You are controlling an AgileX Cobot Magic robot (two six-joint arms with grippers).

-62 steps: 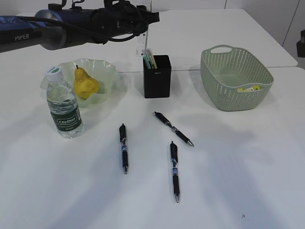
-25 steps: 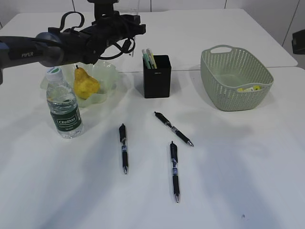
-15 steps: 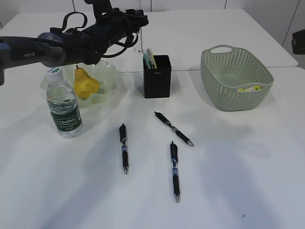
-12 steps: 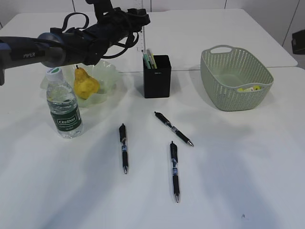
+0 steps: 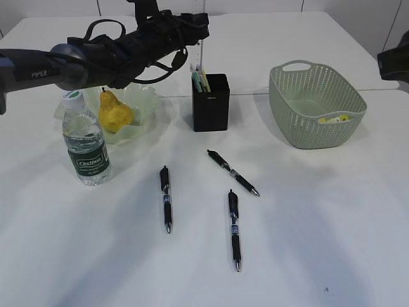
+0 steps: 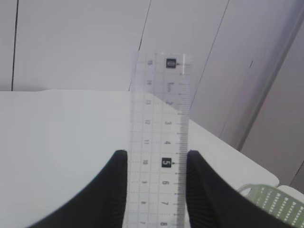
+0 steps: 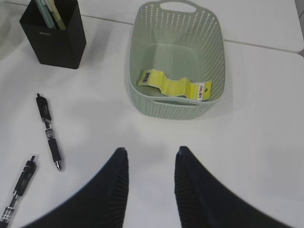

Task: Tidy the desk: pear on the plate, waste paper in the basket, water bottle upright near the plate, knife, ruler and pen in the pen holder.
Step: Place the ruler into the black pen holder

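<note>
The ruler (image 6: 159,142), clear plastic with black marks, stands upright, pinched between the two dark fingers of the left gripper (image 6: 156,164); in the exterior view it hangs just above the pen holder (image 5: 211,102), at about 12 o'clock of it. The black holder already has pale green and yellow items sticking out of its top. At its 9 o'clock the pear (image 5: 115,112) sits on the plate (image 5: 146,96), and the water bottle (image 5: 85,142) stands upright just at the plate's 7 o'clock. At the holder's 3 o'clock, well apart, the basket (image 7: 175,61) holds the waste paper (image 7: 175,85). Three black pens (image 5: 232,172) lie scattered at the holder's 6 o'clock on the white table (image 5: 319,224). The right gripper (image 7: 148,183) hovers over bare tabletop at the basket's 6 o'clock, fingers spread with nothing between them. Behind the table rise pale wall panels (image 6: 71,42) with thin dark seams
</note>
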